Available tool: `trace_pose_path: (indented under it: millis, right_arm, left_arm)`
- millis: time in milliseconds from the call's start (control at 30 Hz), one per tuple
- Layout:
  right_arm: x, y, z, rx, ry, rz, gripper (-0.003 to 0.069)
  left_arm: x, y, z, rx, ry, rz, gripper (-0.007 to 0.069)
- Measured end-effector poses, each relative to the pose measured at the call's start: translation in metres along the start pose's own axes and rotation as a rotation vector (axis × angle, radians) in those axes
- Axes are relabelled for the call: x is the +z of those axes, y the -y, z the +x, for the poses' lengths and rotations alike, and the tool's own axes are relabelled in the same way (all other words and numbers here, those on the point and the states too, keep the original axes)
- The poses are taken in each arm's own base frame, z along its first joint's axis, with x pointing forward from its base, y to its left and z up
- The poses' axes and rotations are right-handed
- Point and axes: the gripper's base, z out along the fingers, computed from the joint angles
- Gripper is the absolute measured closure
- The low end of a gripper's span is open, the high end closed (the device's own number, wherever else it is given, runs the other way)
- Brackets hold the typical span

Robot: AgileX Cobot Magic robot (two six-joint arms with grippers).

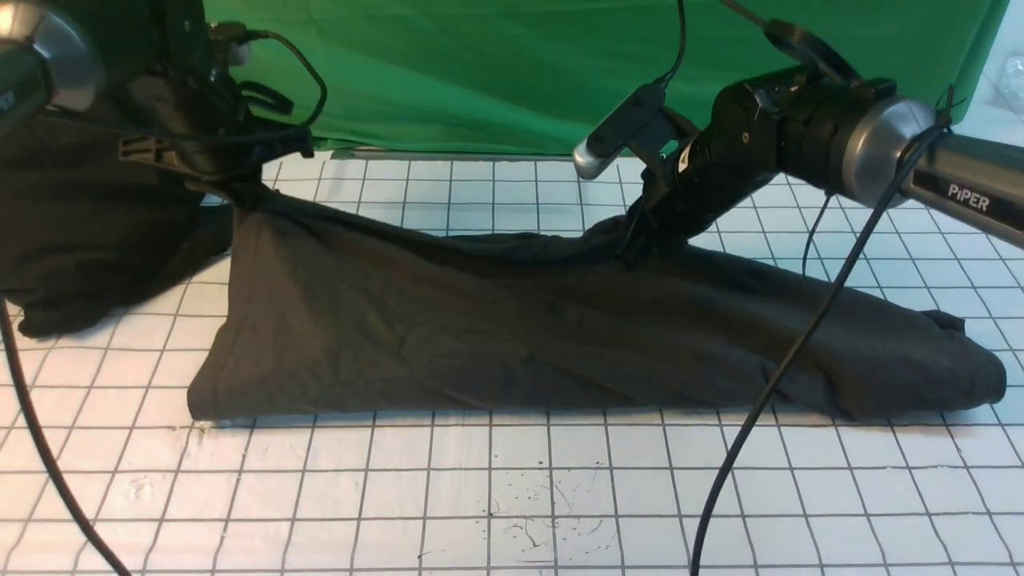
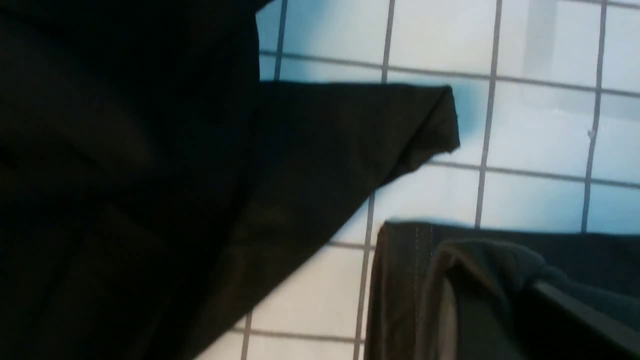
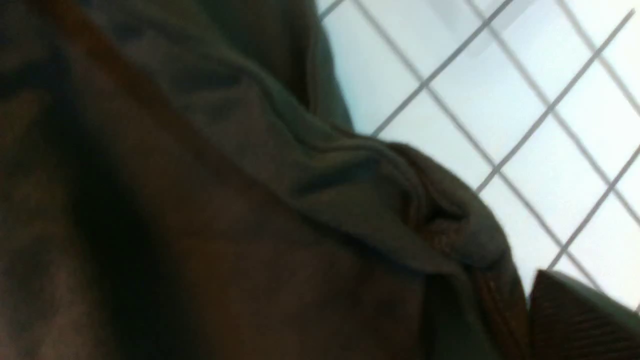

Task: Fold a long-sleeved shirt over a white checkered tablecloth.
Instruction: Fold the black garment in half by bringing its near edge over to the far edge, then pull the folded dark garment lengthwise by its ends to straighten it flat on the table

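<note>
Sagging between left tool (image 1: 242, 190) and right tool (image 1: 638, 242) over white checkered tablecloth (image 1: 480, 480): large dark-olive cotton long-sleeved shirt (image 1: 512, 320). Looked soft, light; best pinched at hem corners. Both tools held the shirt's far edge.

The long-sleeved shirt (image 1: 520, 336) sprawls dark across the middle of the white checkered tablecloth (image 1: 512, 488), near hem flat, far edge rising in two peaks. At 10 o'clock the left pincer (image 1: 240, 190) meets one peak. At 2 o'clock the right pincer (image 1: 644, 240) is buried in the other. Both sets of jaws are lost in dark cloth. A blacker garment heap (image 1: 80, 240) sits at 9 o'clock, green backdrop (image 1: 520, 72) at 12.
</note>
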Motion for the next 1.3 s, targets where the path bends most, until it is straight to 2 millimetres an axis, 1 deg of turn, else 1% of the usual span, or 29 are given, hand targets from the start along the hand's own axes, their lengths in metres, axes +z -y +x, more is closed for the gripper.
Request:
trace_pose_path:
  millis: [33,67,100,133,233,300,333,367,400,433,467,500,600,633,667,700,733,767,800,867,933,967,1033,1067,1100,1133,1167,1200,1300]
  right_arm:
    - [-0.001,0.0,-0.001,-0.001,0.003,0.002,0.0341]
    - [-0.001,0.0,-0.001,-0.001,0.001,0.001,0.0333]
    - [-0.005,0.001,-0.002,0.002,-0.003,0.0,0.0289]
    - [-0.009,0.001,-0.002,0.008,-0.013,-0.004,0.0267]
    - [-0.033,0.004,-0.008,0.053,-0.016,-0.003,0.0242]
    - [-0.059,0.007,-0.014,0.068,-0.008,0.001,0.0237]
    - [-0.077,0.009,-0.016,0.071,-0.008,0.005,0.024]
    - [-0.089,0.012,-0.018,0.071,-0.007,0.012,0.0251]
    - [-0.107,0.016,-0.017,0.075,-0.024,0.018,0.0282]
    - [-0.123,0.022,-0.014,0.084,-0.043,0.027,0.0334]
    - [-0.125,0.024,-0.013,0.089,-0.047,0.03,0.0344]
    - [-0.135,0.03,-0.009,0.102,-0.065,0.036,0.039]
    - [-0.161,0.056,0.013,0.175,-0.164,0.052,0.0578]
    - [-0.171,0.074,0.029,0.235,-0.223,0.065,0.0625]
    - [-0.176,0.089,0.044,0.292,-0.263,0.079,0.0639]
    - [-0.177,0.091,0.047,0.301,-0.271,0.08,0.0643]
    - [-0.181,0.107,0.065,0.368,-0.299,0.097,0.0651]
    - [-0.182,0.109,0.069,0.379,-0.309,0.098,0.0652]
    - [-0.183,0.121,0.089,0.463,-0.344,0.097,0.0652]
    - [-0.183,0.135,0.115,0.561,-0.378,0.088,0.0633]
    - [-0.176,0.142,0.136,0.634,-0.399,0.063,0.0572]
    - [-0.172,0.144,0.141,0.654,-0.398,0.055,0.0536]
    - [-0.159,0.149,0.149,0.681,-0.383,0.057,0.0421]
    - [-0.157,0.149,0.15,0.683,-0.383,0.056,0.0411]
    - [-0.147,0.152,0.152,0.692,-0.365,0.057,0.0337]
    - [-0.14,0.153,0.152,0.699,-0.351,0.051,0.0303]
    - [-0.138,0.153,0.153,0.7,-0.349,0.05,0.0293]
    - [-0.127,0.153,0.153,0.701,-0.333,0.032,0.0265]
    - [-0.104,0.15,0.156,0.699,-0.341,-0.004,0.0248]
  left_arm:
    - [0.001,0.0,-0.001,0.006,0.009,-0.002,0.0461]
    - [0.001,0.0,-0.001,0.007,0.011,-0.003,0.0447]
    - [0.0,-0.002,-0.002,0.014,0.017,-0.012,0.04]
    - [-0.002,-0.003,-0.002,0.023,0.022,-0.022,0.0359]
    - [-0.011,-0.008,-0.005,0.05,0.041,-0.059,0.024]
    - [-0.023,-0.011,-0.009,0.053,0.061,-0.071,0.0179]
    - [-0.032,-0.012,-0.01,0.052,0.07,-0.073,0.0161]
    - [-0.039,-0.013,-0.011,0.05,0.074,-0.07,0.0155]
    - [-0.05,-0.013,-0.012,0.051,0.081,-0.056,0.0159]
    - [-0.062,-0.012,-0.012,0.06,0.083,-0.033,0.0183]
    - [-0.064,-0.011,-0.012,0.056,0.08,-0.021,0.0189]
    - [-0.073,-0.008,-0.011,0.062,0.073,0.014,0.0231]
    - [-0.095,0.006,-0.005,0.131,0.026,0.123,0.0407]
    - [-0.102,0.018,0.001,0.181,-0.003,0.184,0.0523]
    - [-0.106,0.026,0.007,0.209,-0.028,0.219,0.0573]
    - [-0.107,0.029,0.01,0.223,-0.035,0.226,0.0579]
    - [-0.109,0.042,0.02,0.26,-0.066,0.261,0.0606]
    - [-0.108,0.044,0.021,0.268,-0.071,0.263,0.0611]
    - [-0.107,0.056,0.034,0.304,-0.101,0.282,0.0622]
    - [-0.102,0.071,0.052,0.344,-0.143,0.3,0.0627]
    - [-0.092,0.087,0.074,0.385,-0.185,0.315,0.0629]
    - [-0.087,0.093,0.083,0.401,-0.2,0.32,0.0629]
    - [-0.072,0.104,0.104,0.43,-0.226,0.327,0.0629]
    - [-0.07,0.104,0.108,0.434,-0.234,0.326,0.0629]
    - [-0.06,0.107,0.118,0.441,-0.241,0.325,0.0629]
    - [-0.052,0.107,0.124,0.44,-0.239,0.322,0.0629]
    - [-0.051,0.107,0.125,0.439,-0.241,0.321,0.0629]
    - [-0.041,0.106,0.132,0.441,-0.244,0.311,0.0629]
    - [-0.029,0.103,0.139,0.473,-0.259,0.278,0.0629]
